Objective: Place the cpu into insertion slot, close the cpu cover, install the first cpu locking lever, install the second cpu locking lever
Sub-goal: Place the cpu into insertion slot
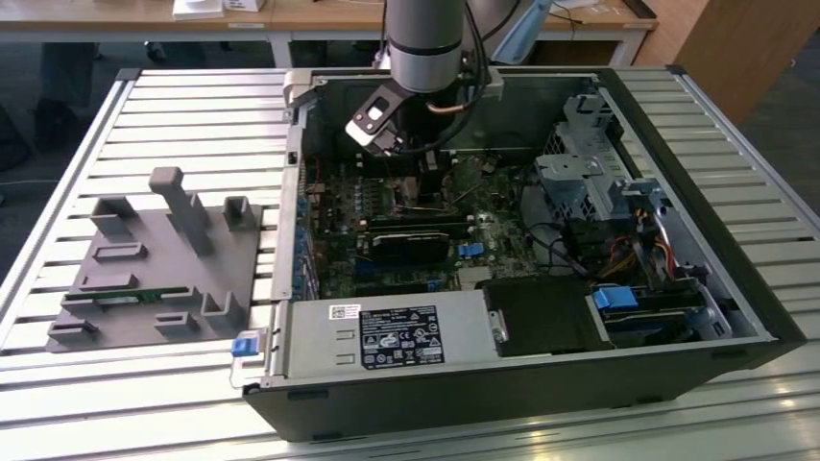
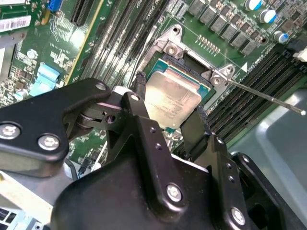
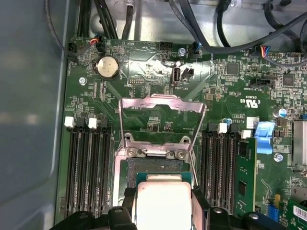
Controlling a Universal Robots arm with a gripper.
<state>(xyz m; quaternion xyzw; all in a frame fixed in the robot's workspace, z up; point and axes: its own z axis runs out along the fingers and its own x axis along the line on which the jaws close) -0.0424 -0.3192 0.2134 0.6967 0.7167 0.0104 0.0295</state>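
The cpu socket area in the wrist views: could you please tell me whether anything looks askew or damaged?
Nothing stands out. The gripper holds the cpu square over the insertion slot; the cpu cover stands hinged open, and a locking lever sticks out free. No damage shows.

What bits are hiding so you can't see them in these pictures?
1. Both wrist views: the cpu, held in the gripper, covers most of the insertion slot, so I cannot tell whether it is seated.
2. First wrist view: the picture's edge cuts off part of the cpu, and the fingers hide its sides.
3. Exterior view: the arm blocks the insertion slot and cpu.
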